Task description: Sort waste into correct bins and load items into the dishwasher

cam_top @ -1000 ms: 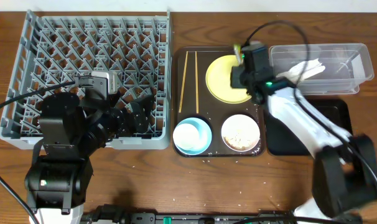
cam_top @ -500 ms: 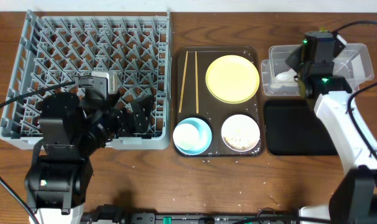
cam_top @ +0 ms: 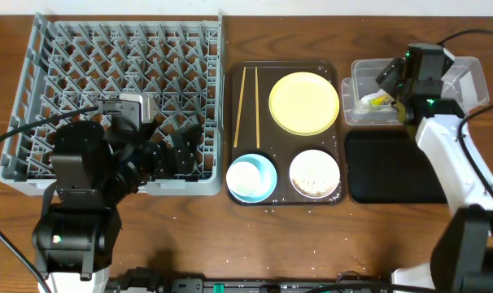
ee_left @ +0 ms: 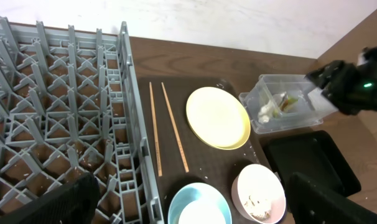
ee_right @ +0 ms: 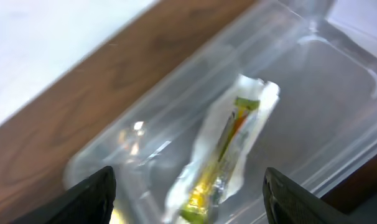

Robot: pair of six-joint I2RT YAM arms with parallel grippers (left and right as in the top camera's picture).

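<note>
Surface contents, counted.
One grey dish rack (cam_top: 133,57), one brown tray (cam_top: 263,130), two chopsticks (cam_top: 257,106), one yellow plate (cam_top: 303,102), one light blue bowl (cam_top: 251,177), one white bowl (cam_top: 315,174), one clear tub (cam_top: 466,81), one black tray (cam_top: 393,167), one napkin (ee_left: 265,112), one snack wrapper (ee_right: 226,149).

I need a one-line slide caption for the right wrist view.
Right gripper, open, above the clear tub with the green-and-yellow snack wrapper inside it.

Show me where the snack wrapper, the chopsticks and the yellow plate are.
Wrapper (ee_right: 229,146), right wrist view, middle of the wrapper.
Chopsticks (ee_left: 175,127), left wrist view, mid-length of the right stick.
Plate (cam_top: 304,102), overhead view, centre of the plate.
</note>
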